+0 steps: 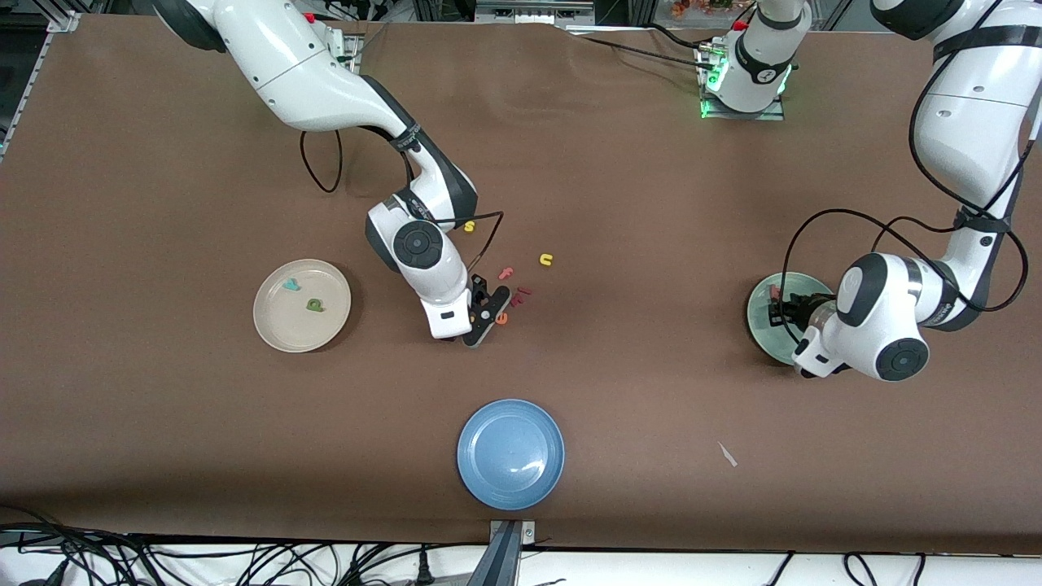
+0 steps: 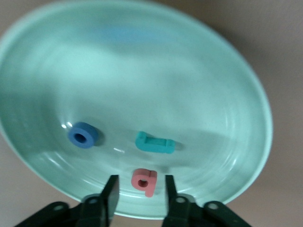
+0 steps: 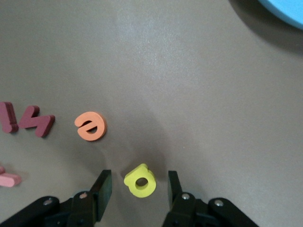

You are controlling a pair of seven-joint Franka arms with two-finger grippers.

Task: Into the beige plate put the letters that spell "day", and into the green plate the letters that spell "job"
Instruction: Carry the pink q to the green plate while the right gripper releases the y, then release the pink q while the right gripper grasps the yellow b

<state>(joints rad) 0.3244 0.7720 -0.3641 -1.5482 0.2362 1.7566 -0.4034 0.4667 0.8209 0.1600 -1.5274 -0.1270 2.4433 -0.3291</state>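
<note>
On brown table (image 1: 619,391): blue plate (image 1: 510,453), scattered foam letters, no clutter.

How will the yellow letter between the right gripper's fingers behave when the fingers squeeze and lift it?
The yellow letter looks thick, matte and tiny, so it is probably soft and very light. Lying flat on the table, it should not roll, but may slide or twist if one finger of the open right gripper touches first. The matte surface likely grips well.
</note>
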